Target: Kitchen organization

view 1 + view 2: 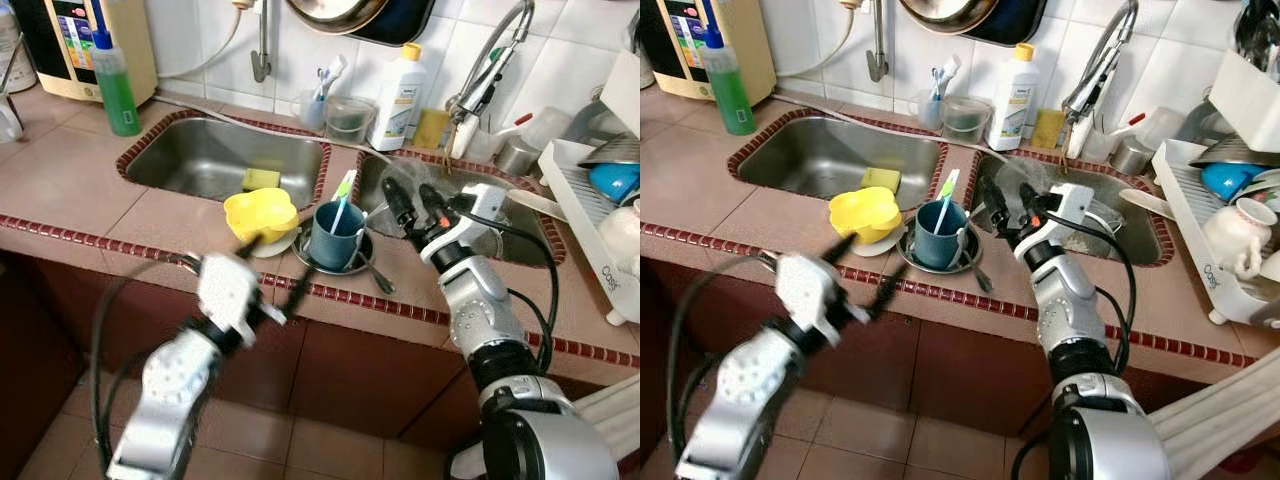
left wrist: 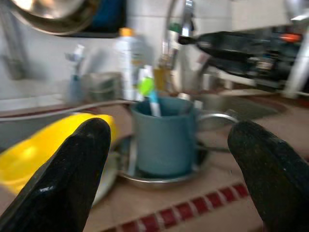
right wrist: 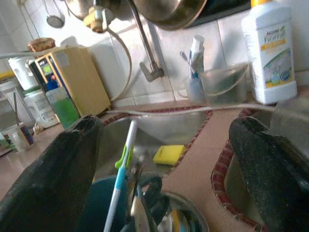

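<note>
A blue mug point(image 1: 335, 235) holding a green-and-blue toothbrush point(image 1: 343, 195) stands on a steel saucer point(image 1: 362, 262) on the tiled counter between two sinks. A yellow bowl point(image 1: 260, 213) sits just left of it. My left gripper point(image 1: 272, 268) is open, low at the counter's front edge, and blurred. In the left wrist view the mug point(image 2: 164, 135) lies ahead between its fingers point(image 2: 72, 179). My right gripper point(image 1: 408, 192) is open just right of the mug, above the right sink's rim, with nothing between its fingers point(image 3: 53, 179).
A left sink point(image 1: 200, 160) holds a yellow sponge point(image 1: 261, 178). The right sink point(image 1: 520, 235) has a faucet point(image 1: 490, 60). A green soap bottle point(image 1: 118, 85), a white bottle point(image 1: 397, 95) and a dish rack point(image 1: 590, 230) line the back and right.
</note>
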Controlling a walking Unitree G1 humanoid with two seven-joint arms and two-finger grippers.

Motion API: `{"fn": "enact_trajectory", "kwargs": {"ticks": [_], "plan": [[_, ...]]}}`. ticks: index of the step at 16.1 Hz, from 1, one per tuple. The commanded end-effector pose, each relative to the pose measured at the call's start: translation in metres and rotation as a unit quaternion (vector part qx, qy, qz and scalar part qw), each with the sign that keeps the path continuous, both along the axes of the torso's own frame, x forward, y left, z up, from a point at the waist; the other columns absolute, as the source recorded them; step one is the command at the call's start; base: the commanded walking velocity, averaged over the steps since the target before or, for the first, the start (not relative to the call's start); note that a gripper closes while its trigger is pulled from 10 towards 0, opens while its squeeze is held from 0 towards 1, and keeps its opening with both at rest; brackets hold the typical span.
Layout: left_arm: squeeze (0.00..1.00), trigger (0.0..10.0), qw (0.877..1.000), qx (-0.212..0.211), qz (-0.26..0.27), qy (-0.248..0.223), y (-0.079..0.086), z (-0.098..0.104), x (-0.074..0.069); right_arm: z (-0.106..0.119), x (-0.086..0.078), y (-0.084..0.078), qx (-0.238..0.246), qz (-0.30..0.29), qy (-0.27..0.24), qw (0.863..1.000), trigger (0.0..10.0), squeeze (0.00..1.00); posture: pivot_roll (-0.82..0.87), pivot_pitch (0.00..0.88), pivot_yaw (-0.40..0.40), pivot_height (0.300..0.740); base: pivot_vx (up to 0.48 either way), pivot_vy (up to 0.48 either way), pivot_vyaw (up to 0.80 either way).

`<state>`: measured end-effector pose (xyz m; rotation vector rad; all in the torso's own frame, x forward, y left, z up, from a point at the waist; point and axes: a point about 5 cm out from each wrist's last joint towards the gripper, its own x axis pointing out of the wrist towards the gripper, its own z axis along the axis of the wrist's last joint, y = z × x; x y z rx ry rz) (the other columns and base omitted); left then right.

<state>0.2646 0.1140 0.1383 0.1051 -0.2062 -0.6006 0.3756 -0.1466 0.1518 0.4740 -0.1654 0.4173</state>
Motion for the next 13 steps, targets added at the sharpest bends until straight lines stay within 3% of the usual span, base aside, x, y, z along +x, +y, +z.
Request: {"fn": "enact_trajectory", "kwargs": {"ticks": [1,6,7,8,9,13], "plan": [[0.0,10.0,1.0,0.008,-0.016,-0.013,-0.005,0.006,-0.002,0.006,0.003,-0.004,0.003,-0.005,-0.011,1.0,10.0,0.0,0.01,0.0,-0.119,0.74,0.0,0.0,0.0],[0.0,10.0,1.0,0.004,-0.016,-0.018,-0.007,0.011,0.0,-0.007,0.001,0.004,0.005,0.023,0.014,1.0,10.0,0.0,0.0,0.0,-0.118,0.74,0.0,0.0,0.0],[0.0,10.0,1.0,0.003,-0.015,-0.018,-0.006,0.011,0.001,-0.008,0.001,0.006,0.004,0.027,0.013,1.0,8.7,0.0,0.0,0.0,-0.118,0.74,0.0,0.0,0.0],[0.0,10.0,1.0,0.003,-0.013,-0.019,-0.006,0.011,0.001,-0.008,0.0,0.007,0.003,0.032,0.012,0.999,4.0,0.0,0.0,0.0,-0.118,0.74,0.0,0.0,0.0],[0.0,10.0,1.0,0.001,-0.01,-0.019,-0.006,0.011,0.001,-0.01,-0.001,0.009,0.002,0.037,0.014,0.999,0.0,0.0,0.01,0.0,-0.119,0.74,0.0,0.0,0.0],[0.0,10.0,1.0,-0.002,-0.007,-0.02,-0.007,0.011,0.001,-0.016,-0.004,0.017,-0.001,0.054,0.02,0.998,0.0,0.0,0.01,0.0,-0.125,0.74,0.0,0.0,0.0]]}}
